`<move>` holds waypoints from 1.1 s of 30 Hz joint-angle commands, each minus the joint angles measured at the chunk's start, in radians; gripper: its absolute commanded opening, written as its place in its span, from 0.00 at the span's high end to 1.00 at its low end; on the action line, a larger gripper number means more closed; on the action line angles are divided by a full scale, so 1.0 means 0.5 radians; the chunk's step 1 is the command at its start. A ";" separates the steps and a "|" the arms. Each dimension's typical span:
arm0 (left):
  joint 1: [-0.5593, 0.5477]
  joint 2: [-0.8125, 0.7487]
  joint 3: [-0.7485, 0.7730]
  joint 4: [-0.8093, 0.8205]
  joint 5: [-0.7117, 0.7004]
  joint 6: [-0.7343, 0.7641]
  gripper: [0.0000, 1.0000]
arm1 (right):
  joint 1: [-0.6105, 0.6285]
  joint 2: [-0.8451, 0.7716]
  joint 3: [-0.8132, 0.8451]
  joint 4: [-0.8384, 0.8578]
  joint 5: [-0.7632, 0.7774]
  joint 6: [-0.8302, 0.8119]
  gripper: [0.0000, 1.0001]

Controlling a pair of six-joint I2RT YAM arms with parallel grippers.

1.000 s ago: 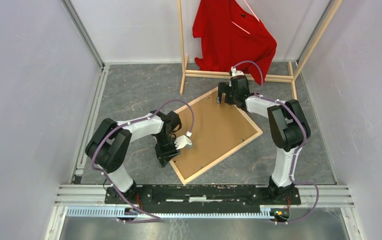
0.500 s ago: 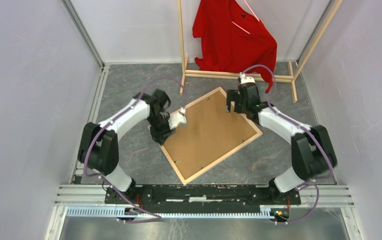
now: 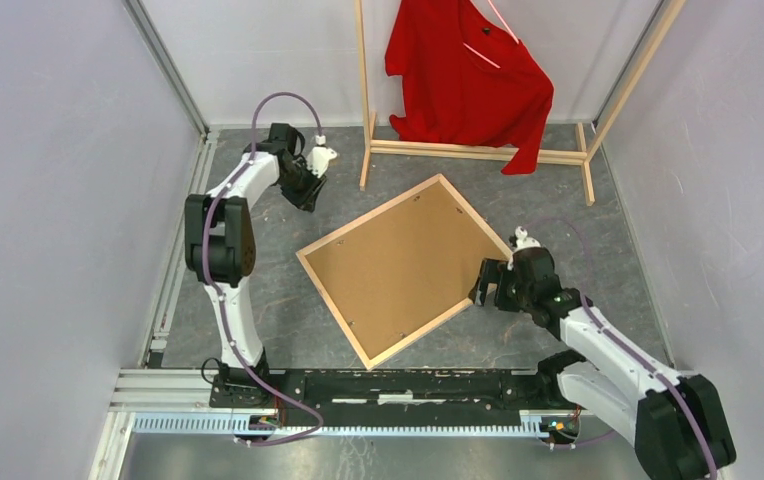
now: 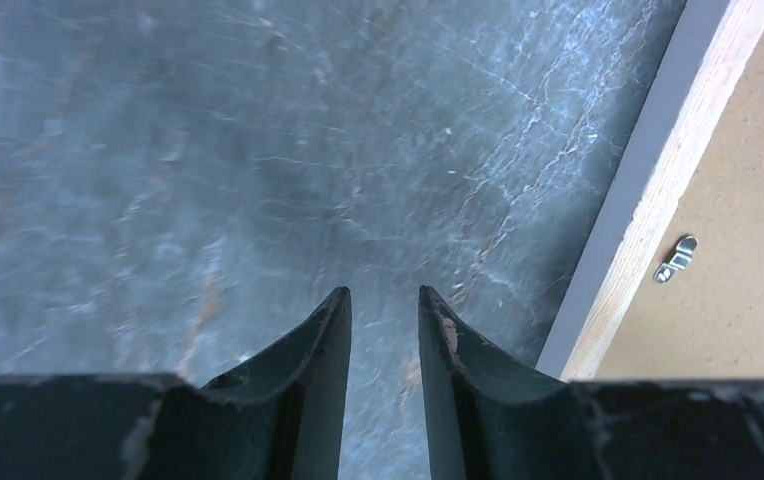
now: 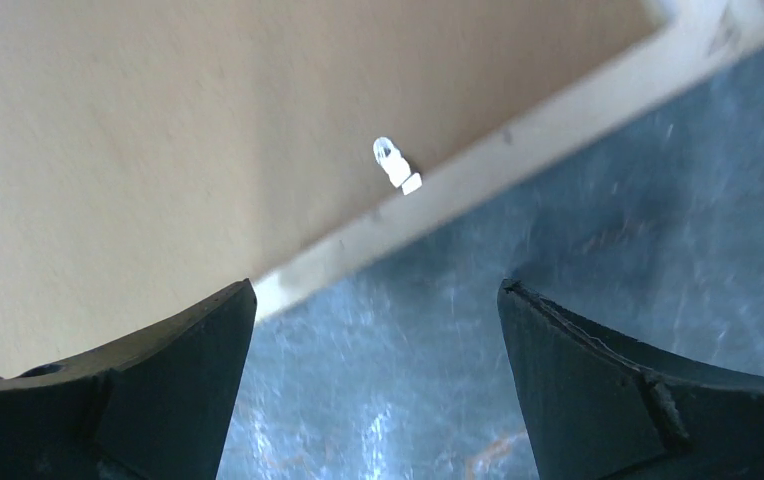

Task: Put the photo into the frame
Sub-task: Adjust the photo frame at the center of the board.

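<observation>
2 arms on this rig, and neither one is holding anything. The frame [image 3: 331,307] lies flat in the middle of the worktop [image 3: 258,215], back side up and turned like a diamond, with 1 corner pointing at the far edge and 1 at the near edge. A brown backing board [image 3: 403,265] fills it, with the pale wood border all around.

The left gripper [image 3: 306,197] is way off near the far left corner, well apart from the frame. In its wrist view the left gripper [image 4: 385,300] has its fingers almost pressed together, just a thin gap and only bare grey surface under them. A small metal clip [image 4: 676,258] shows on the frame's border at the right of that view.

The right gripper [image 3: 485,290] hangs over the frame's corner nearest the right edge, fingers spread wide. Its wrist view shows the wood border and another little clip [image 5: 395,165] running across between the spread fingers.

The clothes rack [image 3: 363,100] with the red shirt [image 3: 463,75] stands along the far edge.
</observation>
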 commanded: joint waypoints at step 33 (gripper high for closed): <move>-0.589 -0.807 -1.426 -0.001 0.680 0.215 0.65 | -0.228 0.793 0.529 0.625 -0.362 0.000 0.02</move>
